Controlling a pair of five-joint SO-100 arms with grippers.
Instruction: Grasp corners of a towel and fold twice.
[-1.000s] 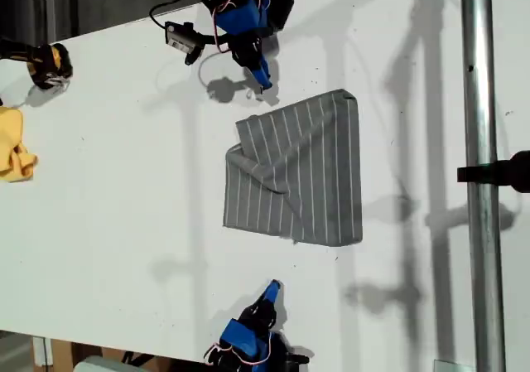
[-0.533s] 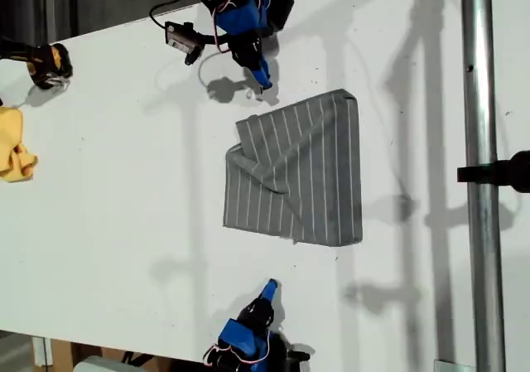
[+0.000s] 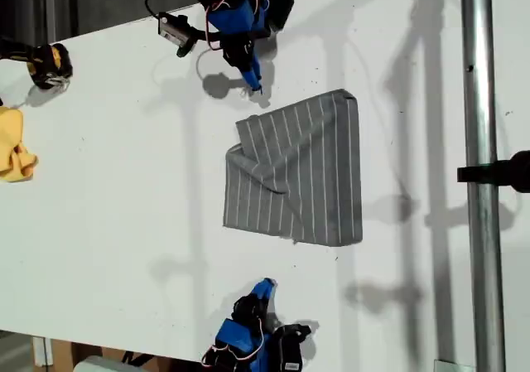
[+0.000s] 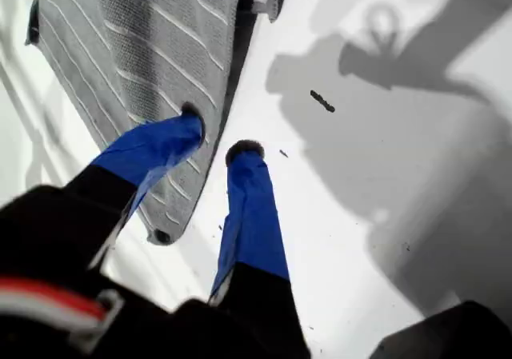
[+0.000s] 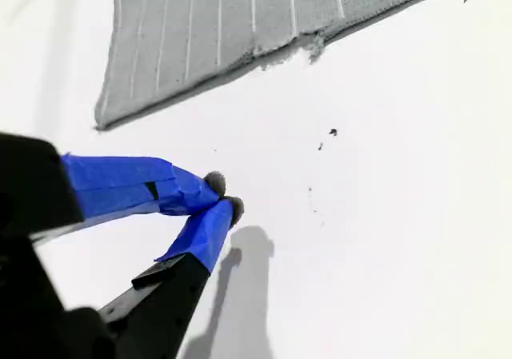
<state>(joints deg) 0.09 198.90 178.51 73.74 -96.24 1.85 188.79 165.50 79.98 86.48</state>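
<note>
The grey pinstriped towel [image 3: 306,173] lies folded on the white table, with a loose flap turned over at its side toward the exterior view's left. Its corners [image 3: 352,99] [image 3: 358,239] lie flat, with nothing holding them. My first gripper [image 3: 255,84] hovers just beyond the towel's far edge, open and empty. In its wrist view the towel [image 4: 136,47] lies just past the first gripper [image 4: 218,139]. My second gripper [image 3: 267,286] is shut on nothing near the table's front edge, a short way from the towel's frayed near edge [image 5: 312,47]. The second gripper [image 5: 224,195] has its tips touching.
A small yellow cloth [image 3: 12,144] and a yellow-and-black object [image 3: 45,64] lie at the exterior view's left. A metal pole [image 3: 479,223] with a black clamp [image 3: 501,171] runs down the exterior view's right. Bare white table [image 3: 124,206] surrounds the towel.
The first arm has drawn slightly back from the towel toward the exterior view's top. The second arm has shifted slightly toward the exterior view's left. The towel has not moved.
</note>
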